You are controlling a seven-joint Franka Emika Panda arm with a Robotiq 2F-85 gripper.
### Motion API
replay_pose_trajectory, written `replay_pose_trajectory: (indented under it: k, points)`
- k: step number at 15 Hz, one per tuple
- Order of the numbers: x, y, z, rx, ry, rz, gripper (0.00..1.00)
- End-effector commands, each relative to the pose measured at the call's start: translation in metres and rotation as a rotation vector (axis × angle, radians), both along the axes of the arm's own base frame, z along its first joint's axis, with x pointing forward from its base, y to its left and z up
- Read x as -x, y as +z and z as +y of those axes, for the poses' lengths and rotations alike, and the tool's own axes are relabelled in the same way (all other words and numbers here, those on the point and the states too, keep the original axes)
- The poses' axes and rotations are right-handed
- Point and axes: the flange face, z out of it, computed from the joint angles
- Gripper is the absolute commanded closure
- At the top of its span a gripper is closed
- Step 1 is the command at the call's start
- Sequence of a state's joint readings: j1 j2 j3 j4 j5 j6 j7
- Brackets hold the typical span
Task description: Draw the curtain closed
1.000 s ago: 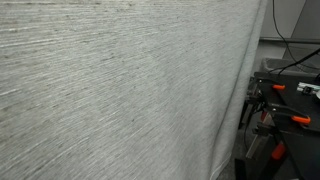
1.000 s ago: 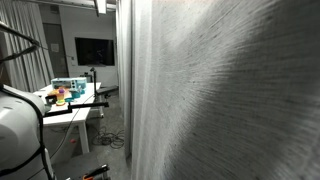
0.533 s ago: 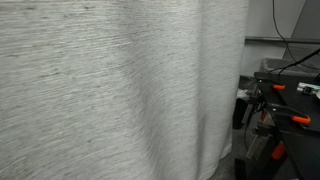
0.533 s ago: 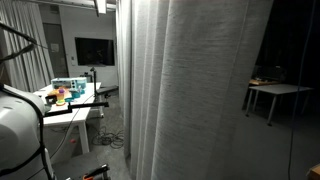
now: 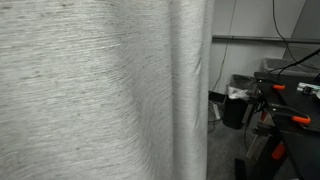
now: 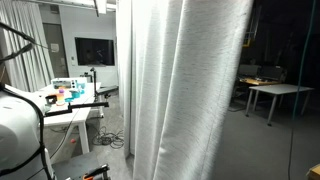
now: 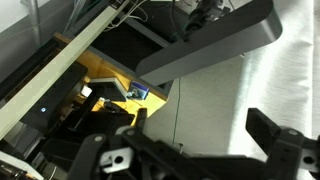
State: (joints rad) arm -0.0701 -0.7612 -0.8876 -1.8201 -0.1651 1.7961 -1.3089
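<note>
The curtain (image 5: pixel 90 90) is a huge light grey woven sheet with fine horizontal streaks. It fills the left two thirds of an exterior view and hangs in soft vertical folds down the middle of an exterior view (image 6: pixel 185 90). Neither exterior view shows the arm's hand. In the wrist view my gripper (image 7: pixel 200 125) is open, its black fingers (image 7: pixel 263 131) spread wide with nothing between them. Pale curtain fabric (image 7: pixel 295 75) lies just beyond the right finger, apart from it.
Right of the curtain edge stand a black bin (image 5: pixel 238 102) and a dark rig with orange-handled clamps (image 5: pixel 288 118). A white desk with small items (image 6: pixel 68 103), a wall screen (image 6: pixel 93 50) and a white table (image 6: pixel 275 92) flank the curtain.
My gripper went from shut to open and let the curtain go. The fabric swung back: its free edge slid left and uncovered the room on the right in both exterior views.
</note>
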Motion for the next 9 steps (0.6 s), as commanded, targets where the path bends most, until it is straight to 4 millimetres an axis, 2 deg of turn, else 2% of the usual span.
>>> replay_pose_trajectory:
  k: [1,5,9]
  points:
    - [0.0088,0.0033,-0.0001,-0.069,-0.003,0.129,0.00]
    - [0.0155,0.0019,0.0031,-0.135,-0.028,0.203,0.00]
    - [0.0129,0.0062,0.0000,-0.104,0.002,0.202,0.00]
